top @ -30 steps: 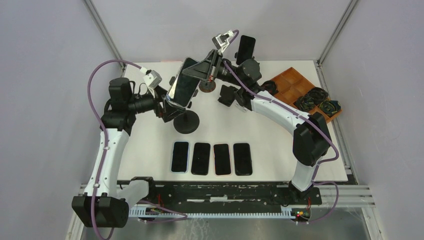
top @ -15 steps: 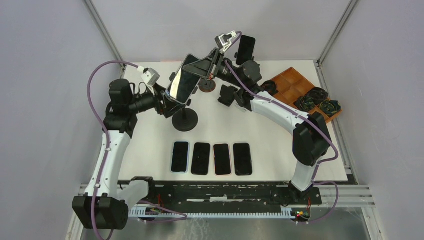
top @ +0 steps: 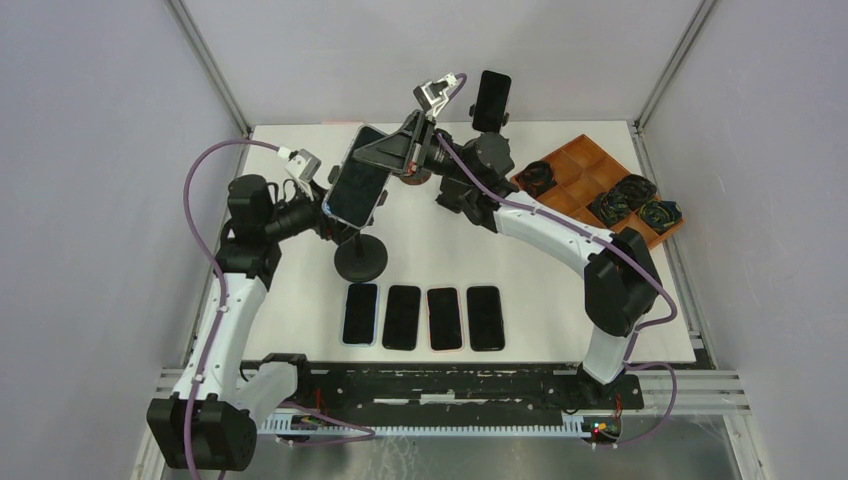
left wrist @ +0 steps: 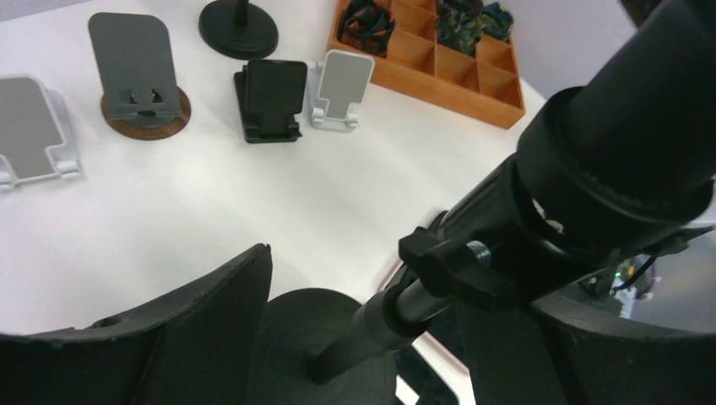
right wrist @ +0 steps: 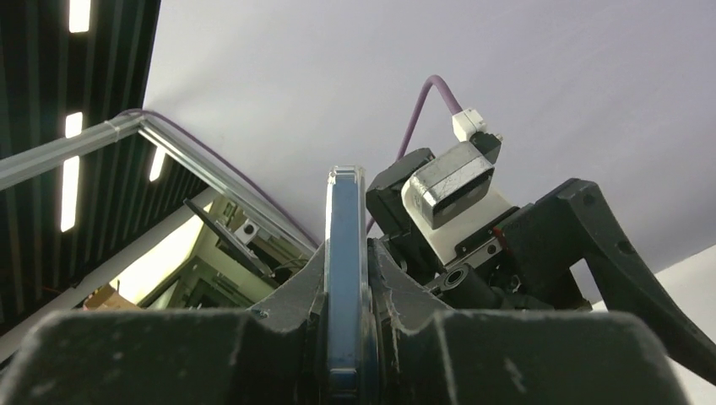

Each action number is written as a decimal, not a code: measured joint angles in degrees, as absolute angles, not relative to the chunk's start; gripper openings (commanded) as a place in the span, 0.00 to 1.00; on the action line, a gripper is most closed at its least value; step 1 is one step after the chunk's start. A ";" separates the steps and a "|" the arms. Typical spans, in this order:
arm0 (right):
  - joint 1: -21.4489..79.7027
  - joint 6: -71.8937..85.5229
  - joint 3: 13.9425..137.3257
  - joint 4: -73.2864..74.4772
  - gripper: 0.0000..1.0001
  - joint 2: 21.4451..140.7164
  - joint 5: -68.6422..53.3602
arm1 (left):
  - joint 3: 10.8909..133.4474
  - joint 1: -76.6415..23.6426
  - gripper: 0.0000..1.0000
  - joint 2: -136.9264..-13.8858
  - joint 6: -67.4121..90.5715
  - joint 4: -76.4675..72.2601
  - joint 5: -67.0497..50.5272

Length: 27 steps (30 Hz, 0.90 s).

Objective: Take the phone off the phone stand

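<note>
Looking from above, the phone (top: pixel 358 182) tilts over the stand (top: pixel 361 262), its upper edge pinched by the right gripper (top: pixel 383 150). Left wrist view: the left gripper (left wrist: pixel 371 333) straddles the stand's pole, jaws apart. Right wrist view: fingers (right wrist: pixel 405 295) clamp the phone edge-on. It is probably rigid, slick and breakable, so its edges seem the safest hold.

Clad in white shells along the left arm (top: pixel 215 325) and right arm (top: pixel 555 222), with black housings (top: pixel 622 290) at joints and bases. Trailed by a looping purple cable (top: pixel 187 188) each. Topped at each wrist with a small white-grey camera block (top: pixel 301 160). Tipped with matte black, rough-edged fingers (left wrist: pixel 194 329).
</note>
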<state>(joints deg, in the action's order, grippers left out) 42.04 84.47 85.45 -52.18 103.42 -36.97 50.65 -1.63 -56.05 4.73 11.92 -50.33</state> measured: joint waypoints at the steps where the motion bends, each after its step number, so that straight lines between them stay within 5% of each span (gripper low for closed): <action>1: 42.24 84.60 84.93 -52.31 0.00 103.20 -36.64 | 50.65 -1.74 0.79 -56.07 5.28 11.33 -50.37; 9: 42.17 85.45 83.22 -53.54 0.00 102.59 -34.41 | 50.65 -4.49 0.48 -57.08 10.72 7.73 -52.73; 13: 42.19 86.35 83.18 -54.24 0.00 102.59 -33.04 | 50.65 -5.02 0.42 -57.04 11.22 7.11 -54.33; 17: 42.28 87.09 82.70 -55.55 0.00 102.59 -32.29 | 50.81 -4.97 0.05 -56.97 11.51 6.83 -55.99; 27: 40.42 90.06 78.91 -60.66 0.00 102.59 -32.80 | 54.50 -5.28 0.02 -57.12 4.78 18.37 -57.78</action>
<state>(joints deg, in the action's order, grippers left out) 40.42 90.06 78.91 -60.66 102.59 -32.80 54.50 -5.28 -57.12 4.78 18.37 -57.78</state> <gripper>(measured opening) 0.210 0.359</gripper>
